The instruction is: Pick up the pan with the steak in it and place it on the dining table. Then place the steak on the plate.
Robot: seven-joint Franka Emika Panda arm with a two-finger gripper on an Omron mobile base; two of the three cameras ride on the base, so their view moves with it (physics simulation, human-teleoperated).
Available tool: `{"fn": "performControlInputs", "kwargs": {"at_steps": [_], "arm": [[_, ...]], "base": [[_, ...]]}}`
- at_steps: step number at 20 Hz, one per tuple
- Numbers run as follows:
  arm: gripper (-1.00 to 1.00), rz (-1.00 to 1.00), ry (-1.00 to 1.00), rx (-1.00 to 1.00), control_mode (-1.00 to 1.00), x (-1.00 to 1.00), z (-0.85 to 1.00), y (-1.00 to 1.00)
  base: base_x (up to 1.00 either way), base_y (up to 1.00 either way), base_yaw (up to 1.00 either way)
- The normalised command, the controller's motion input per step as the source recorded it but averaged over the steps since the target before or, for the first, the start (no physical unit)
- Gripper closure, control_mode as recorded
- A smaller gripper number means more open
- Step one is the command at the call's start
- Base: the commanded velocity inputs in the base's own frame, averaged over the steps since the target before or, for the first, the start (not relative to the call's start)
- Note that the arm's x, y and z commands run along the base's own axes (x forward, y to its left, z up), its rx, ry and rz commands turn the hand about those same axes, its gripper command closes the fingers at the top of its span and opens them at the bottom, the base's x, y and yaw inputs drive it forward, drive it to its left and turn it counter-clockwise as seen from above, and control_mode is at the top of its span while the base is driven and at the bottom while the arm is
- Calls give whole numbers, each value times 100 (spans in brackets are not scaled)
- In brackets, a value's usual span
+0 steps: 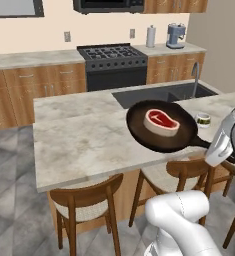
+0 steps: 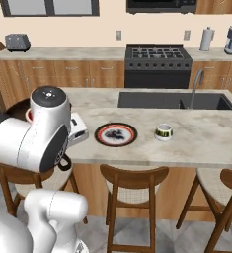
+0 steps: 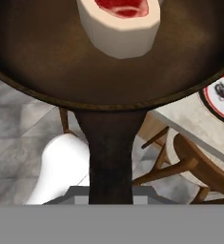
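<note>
The dark round pan (image 1: 161, 131) hangs in the air over the front edge of the dining table (image 1: 84, 135), slightly tilted. The red steak (image 1: 160, 121) with its cream fat rim lies in the pan's middle. My gripper (image 1: 215, 149) is shut on the pan's long black handle (image 3: 108, 152), which runs back over the chairs. In the hand view the pan (image 3: 51, 66) and the steak (image 3: 119, 24) are close up. The plate (image 2: 116, 134), reddish-rimmed, rests on the table near its front edge, to the right of the pan, and its rim shows as the plate (image 3: 221, 97).
A small cup (image 2: 163, 131) stands right of the plate. The sink (image 1: 159, 94) with its faucet (image 1: 195, 75) is set into the table's far side. Wooden chairs (image 1: 89, 200) line the table's front. The stove (image 1: 111, 57) is on the back wall.
</note>
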Motion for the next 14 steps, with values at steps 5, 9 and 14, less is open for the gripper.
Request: {"fn": "performControlInputs", "kwargs": {"at_steps": [5,9,14], "arm": [[100,0,0,0,-100,55,-17,4],[100,0,0,0,-100,69,-27,14],[100,0,0,0,-100,53,-35,23]], "base": [[0,0,0],[0,0,0],[0,0,0]]}}
